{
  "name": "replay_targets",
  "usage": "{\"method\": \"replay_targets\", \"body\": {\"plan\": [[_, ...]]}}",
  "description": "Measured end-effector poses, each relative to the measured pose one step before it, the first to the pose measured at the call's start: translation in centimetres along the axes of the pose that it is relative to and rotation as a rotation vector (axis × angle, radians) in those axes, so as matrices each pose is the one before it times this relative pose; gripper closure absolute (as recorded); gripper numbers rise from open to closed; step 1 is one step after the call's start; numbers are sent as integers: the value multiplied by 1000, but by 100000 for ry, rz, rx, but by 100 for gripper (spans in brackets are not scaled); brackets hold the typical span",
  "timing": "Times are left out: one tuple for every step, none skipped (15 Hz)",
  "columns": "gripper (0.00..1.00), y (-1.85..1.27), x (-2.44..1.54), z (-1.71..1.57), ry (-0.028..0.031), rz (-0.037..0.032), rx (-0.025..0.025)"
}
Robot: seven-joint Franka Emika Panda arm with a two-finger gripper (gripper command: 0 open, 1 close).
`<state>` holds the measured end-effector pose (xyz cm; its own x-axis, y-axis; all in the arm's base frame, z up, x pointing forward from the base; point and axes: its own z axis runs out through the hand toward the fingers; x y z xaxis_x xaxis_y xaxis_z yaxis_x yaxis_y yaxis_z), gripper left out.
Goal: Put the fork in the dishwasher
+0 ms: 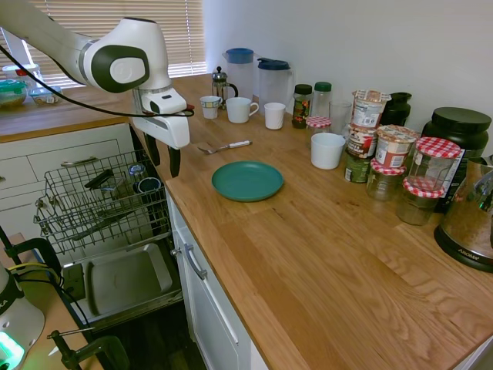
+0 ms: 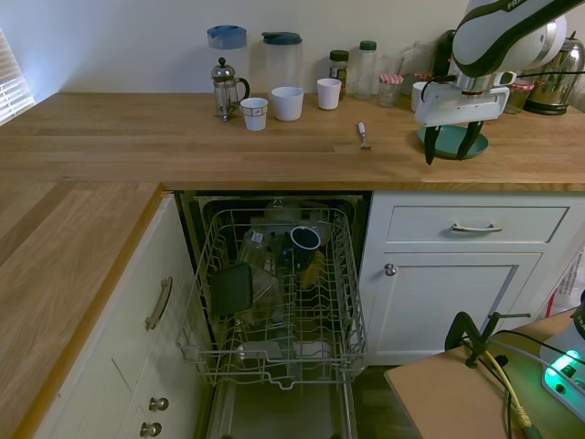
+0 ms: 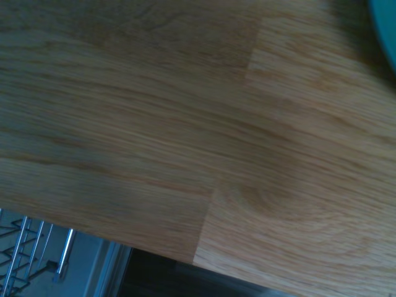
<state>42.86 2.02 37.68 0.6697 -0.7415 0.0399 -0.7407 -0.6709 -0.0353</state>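
Note:
The fork point(image 1: 225, 146) point(image 2: 363, 135) lies flat on the wooden counter, its pale handle pointing toward the mugs, just behind the teal plate point(image 1: 247, 180) point(image 2: 483, 143). My gripper point(image 1: 164, 159) point(image 2: 449, 148) hangs open and empty above the counter's front edge, fingers pointing down, beside the plate and a hand's width from the fork. The dishwasher stands open below the counter, with its wire rack point(image 1: 100, 202) point(image 2: 283, 293) pulled out and its grey door panel point(image 1: 123, 279) folded down. The wrist view shows blurred counter wood, a corner of the plate point(image 3: 387, 25) and a bit of rack point(image 3: 25, 247).
The rack holds a dark cup point(image 2: 303, 239) and other dishes. Mugs point(image 1: 241, 109), a French press point(image 1: 221, 83) and jugs point(image 1: 275, 82) line the back wall. Jars point(image 1: 394, 145) and a kettle point(image 1: 470, 220) crowd the counter's right side. White drawers point(image 2: 475, 224) flank the dishwasher.

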Motion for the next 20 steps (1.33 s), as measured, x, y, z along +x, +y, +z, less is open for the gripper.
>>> {"method": "replay_targets", "body": {"plan": [[0, -5, 1, 29, -35, -5, -35], [0, -7, 11, -9, 14, 9, 18], [0, -91, 76, -141, 219, 101, 271], [0, -255, 204, -420, 626, 298, 774], [0, -505, 398, -780, 1101, 865, 1410], [0, -724, 552, -872, 1240, 1498, 1671], [0, -895, 608, -715, 976, 1590, 1446], [0, -1151, 658, -553, 523, 1489, 997], [0, -1365, 603, -511, 281, 1630, 785], [0, -1495, 518, -297, 288, 1867, 990], [0, -1430, 401, -51, 157, 1980, 878], [0, -1417, 380, 45, 25, 2475, 841], [0, -1310, 414, 22, 92, 2480, 1072], [0, -1105, 375, 195, 149, 2463, 875], [0, -1038, 336, 358, 416, 2448, 1013], [0, -1008, 212, 430, 549, 1790, 638], [0, -974, 116, 497, 681, 1419, 588], [0, -992, 94, 567, 1281, 1233, 178], [0, -1092, 160, 423, 1762, 1291, 256], [0, -999, 249, 431, 1497, 1129, 274]]}}
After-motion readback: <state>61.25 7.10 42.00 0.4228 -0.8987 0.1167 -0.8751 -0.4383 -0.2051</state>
